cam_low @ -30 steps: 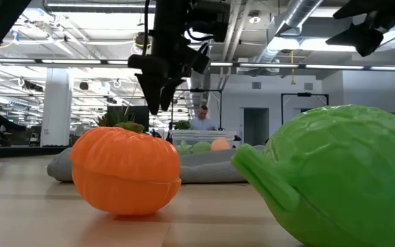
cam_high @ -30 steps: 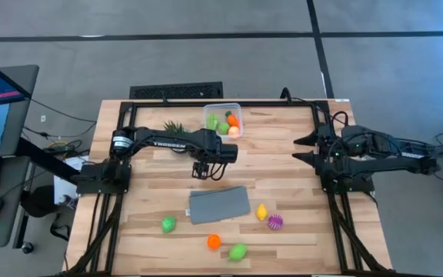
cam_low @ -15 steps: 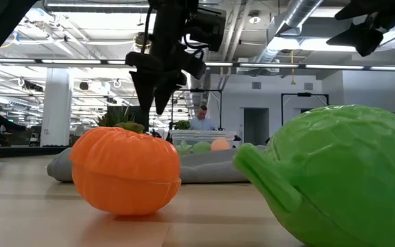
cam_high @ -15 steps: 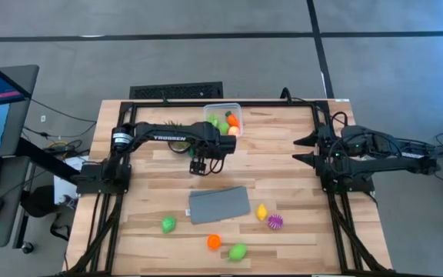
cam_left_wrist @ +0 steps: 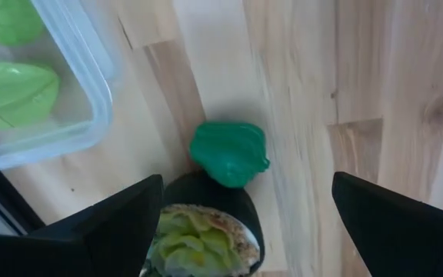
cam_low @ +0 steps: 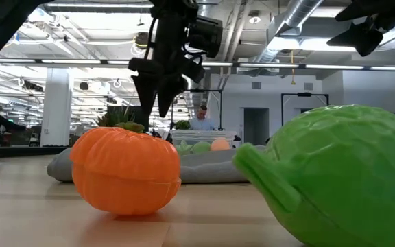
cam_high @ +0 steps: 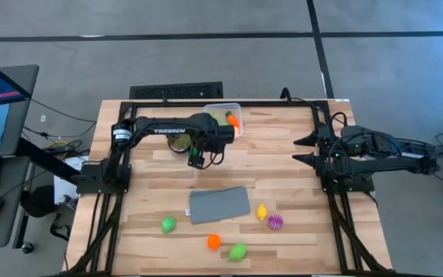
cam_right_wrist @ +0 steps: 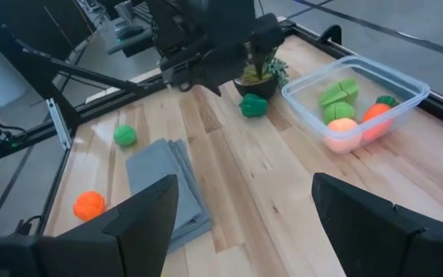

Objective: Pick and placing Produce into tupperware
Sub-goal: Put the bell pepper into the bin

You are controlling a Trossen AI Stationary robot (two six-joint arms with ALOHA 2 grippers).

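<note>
The clear tupperware (cam_high: 223,112) stands at the table's far edge with green, orange and pink produce in it (cam_right_wrist: 344,115). My left gripper (cam_high: 197,160) hangs open, pointing down, just near of the tub. Below its spread fingers (cam_left_wrist: 246,185) a dark green toy vegetable (cam_left_wrist: 229,152) lies on the wood beside a potted plant (cam_left_wrist: 202,238). More produce lies near the front edge: a green piece (cam_high: 168,224), an orange one (cam_high: 214,241), a second green one (cam_high: 238,251), a yellow one (cam_high: 261,212) and a spiky purple one (cam_high: 274,221). My right gripper (cam_high: 302,150) waits open at the right side.
A folded grey cloth (cam_high: 219,204) lies flat between the tub and the front produce. The potted plant (cam_right_wrist: 258,77) stands left of the tub, close under my left arm. Bare wood shows between the cloth and my right arm.
My left gripper has moved toward the table's far edge, toward the tub and the plant, turning a little as it went. Its fingers have spread from partly open to wide open.
</note>
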